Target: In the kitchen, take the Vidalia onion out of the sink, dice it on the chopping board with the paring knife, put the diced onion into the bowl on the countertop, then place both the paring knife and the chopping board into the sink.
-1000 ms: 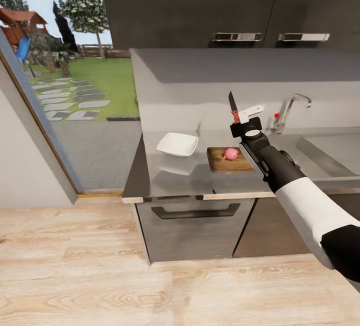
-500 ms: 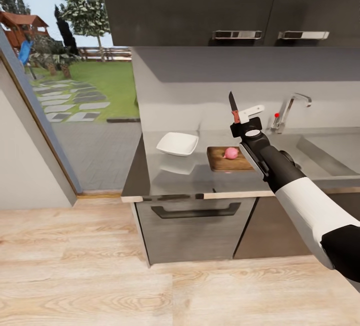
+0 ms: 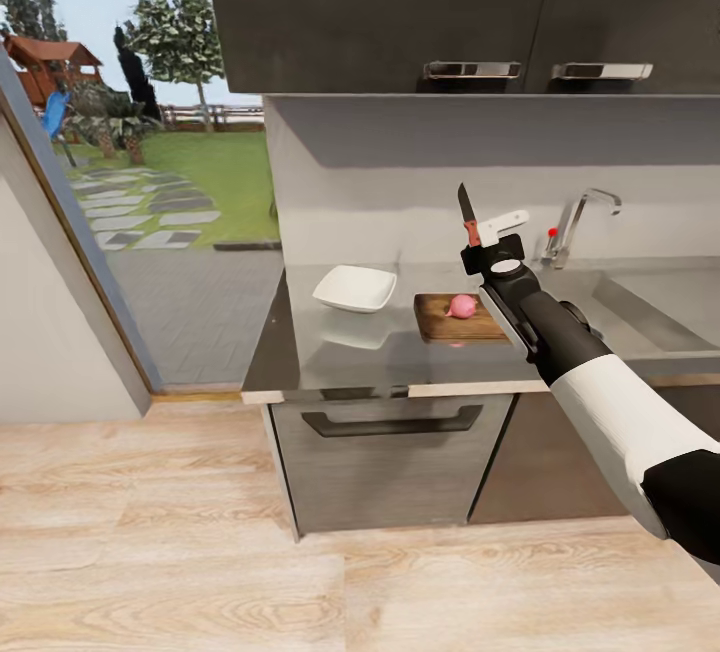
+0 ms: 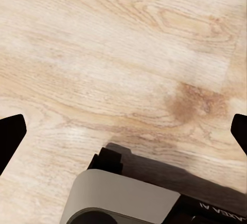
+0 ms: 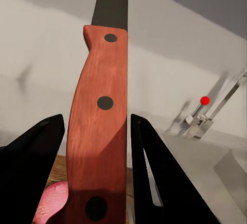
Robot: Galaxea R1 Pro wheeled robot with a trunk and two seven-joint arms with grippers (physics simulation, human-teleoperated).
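In the head view my right gripper (image 3: 482, 232) hangs above the countertop (image 3: 370, 357), shut on the paring knife (image 3: 466, 212), whose dark blade points upward. The right wrist view has the red handle of the knife (image 5: 100, 131) between the two dark fingers (image 5: 36, 167). Below and just in front of the gripper lies the brown chopping board (image 3: 445, 324) with the pink onion (image 3: 461, 307) whole on it. The white bowl (image 3: 355, 288) stands to the left of the board. The sink (image 3: 660, 307) is to the right. My left gripper (image 4: 123, 131) is open over the wooden floor.
A chrome tap (image 3: 575, 220) with a red knob (image 5: 205, 100) stands behind the sink. Dark wall cabinets (image 3: 440, 2) hang over the counter. A glass door at the left looks out on a garden. The robot's base (image 4: 121, 198) sits under the left gripper.
The whole head view has shifted slightly, so the camera moved. The right arm, the knife, the onion and the board keep their places.
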